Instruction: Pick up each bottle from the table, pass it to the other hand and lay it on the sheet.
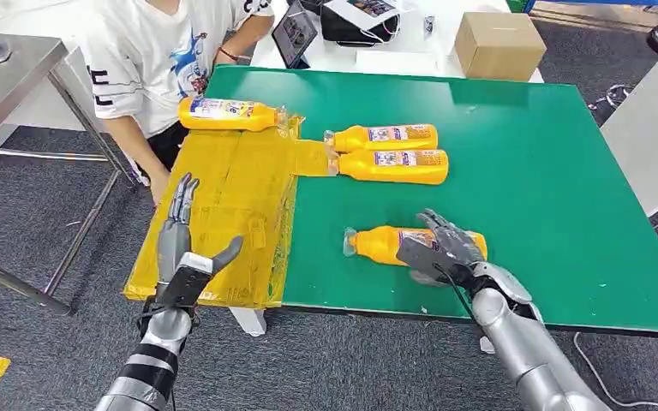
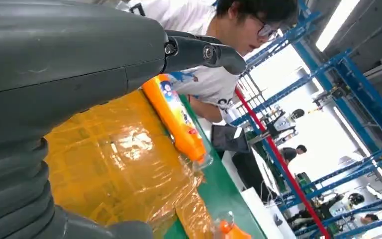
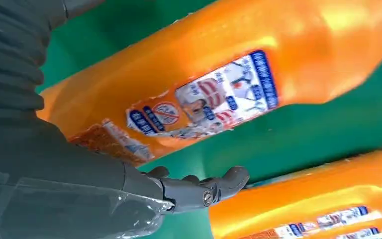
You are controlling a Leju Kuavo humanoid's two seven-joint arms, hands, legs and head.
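Note:
Several orange bottles lie on the green table [image 1: 548, 171]. One bottle [image 1: 227, 113] lies across the far end of the yellow sheet [image 1: 223, 223]; the left wrist view shows this bottle [image 2: 176, 119] on the sheet [image 2: 114, 169] too. Two bottles [image 1: 385, 137] [image 1: 394, 165] lie side by side mid-table. My right hand [image 1: 445, 248] is spread over the base end of the nearest bottle [image 1: 377, 242], which lies flat on the table. In the right wrist view this bottle [image 3: 229, 89] is close to the palm, with green table showing between it and the thumb [image 3: 204, 189]. My left hand [image 1: 184, 248] hovers over the sheet's near part, fingers straight, holding nothing.
A person in a white T-shirt [image 1: 154, 51] stands at the table's far left corner, one arm down beside the sheet. A cardboard box [image 1: 499, 43] and a tablet [image 1: 296, 30] sit beyond the table. A metal table [image 1: 8, 77] stands left, a white panel [image 1: 651, 128] right.

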